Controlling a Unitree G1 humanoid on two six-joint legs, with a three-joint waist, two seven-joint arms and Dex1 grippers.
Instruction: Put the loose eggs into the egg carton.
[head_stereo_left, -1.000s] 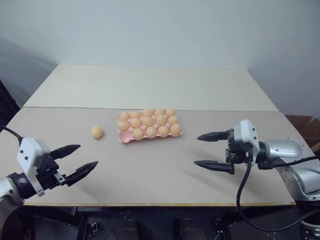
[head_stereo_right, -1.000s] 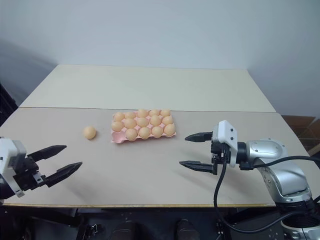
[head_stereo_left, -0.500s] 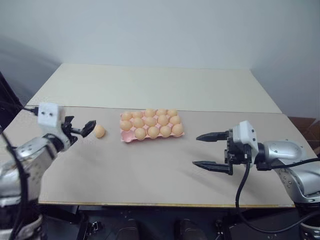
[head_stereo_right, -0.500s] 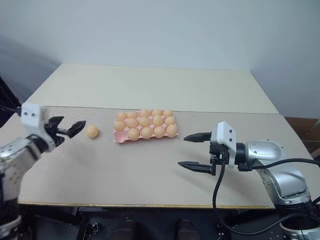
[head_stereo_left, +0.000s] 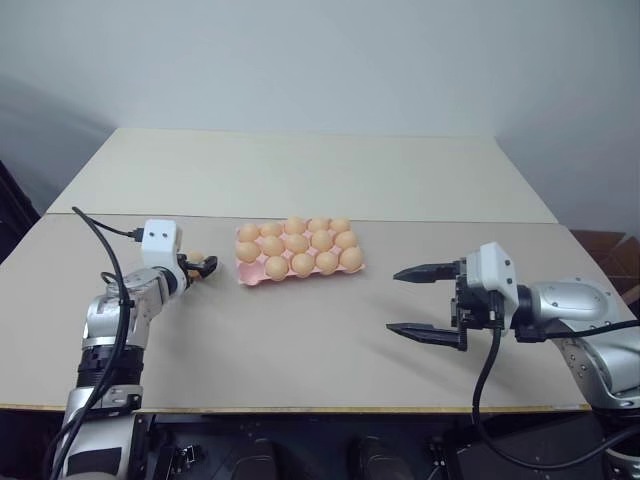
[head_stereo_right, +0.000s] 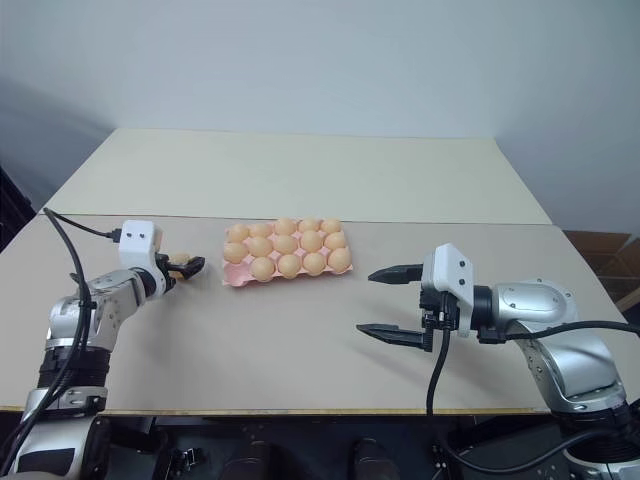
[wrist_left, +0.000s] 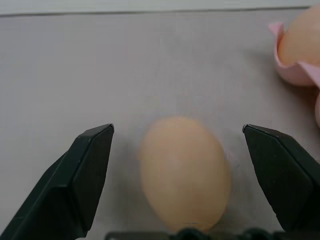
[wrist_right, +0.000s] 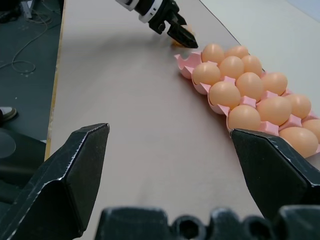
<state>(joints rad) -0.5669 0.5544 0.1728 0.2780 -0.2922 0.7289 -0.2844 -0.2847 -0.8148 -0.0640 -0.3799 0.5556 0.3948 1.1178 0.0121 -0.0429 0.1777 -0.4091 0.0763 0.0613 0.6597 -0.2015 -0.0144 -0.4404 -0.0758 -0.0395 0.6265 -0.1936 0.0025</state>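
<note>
Egg (wrist_left: 184, 172) lies on table (head_stereo_left: 300, 330) just left of carton (head_stereo_left: 299, 252), between fingers of left gripper (head_stereo_left: 200, 268); jaws spread wide, not touching shell. Long axis runs along fingers. Right gripper (head_stereo_left: 425, 300) spread, empty, well apart. Egg smooth, pale orange-tan. One near corner cup looks empty.

Lab: bare table (head_stereo_left: 300, 330), blank wall (head_stereo_left: 320, 60)
</note>
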